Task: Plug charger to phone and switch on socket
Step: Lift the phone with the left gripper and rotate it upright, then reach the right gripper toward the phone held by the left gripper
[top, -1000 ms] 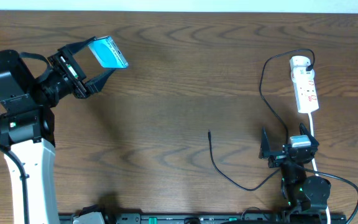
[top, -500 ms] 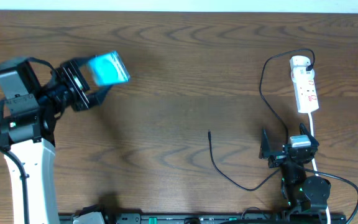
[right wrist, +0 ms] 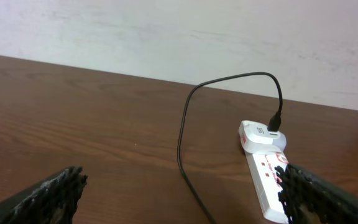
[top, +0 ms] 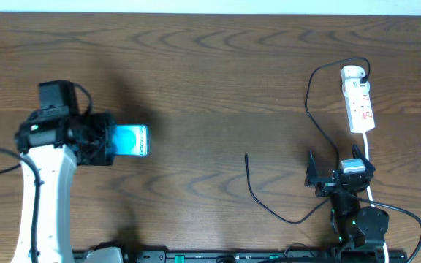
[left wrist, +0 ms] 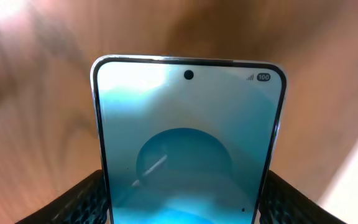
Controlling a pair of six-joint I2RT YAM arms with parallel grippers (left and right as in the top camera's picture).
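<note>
The left arm (top: 42, 197) is stretched up from the near edge of the surface (top: 196, 73) and is bent at the wrist towards the socket (top: 357, 98). The left claw (top: 112, 141) is closed on the phone (top: 131, 140), whose long edges are pinched between the two fingers (left wrist: 73, 202). The phone is held roughly flat with its lit screen up, well apart from the socket, at the far side of the surface from it. The wood behind the phone is blurred in the left wrist view.

The right arm (top: 360, 226) is folded low near the socket's cord end. The right claw (top: 340, 166) is pointed towards the socket, with its jaws spread wide and nothing held. The charger (top: 307, 102) is plugged in at the socket's far end and is led past the right claw. Its plug tip (top: 246, 156) is left lying free on the surface, between the socket and the phone.
</note>
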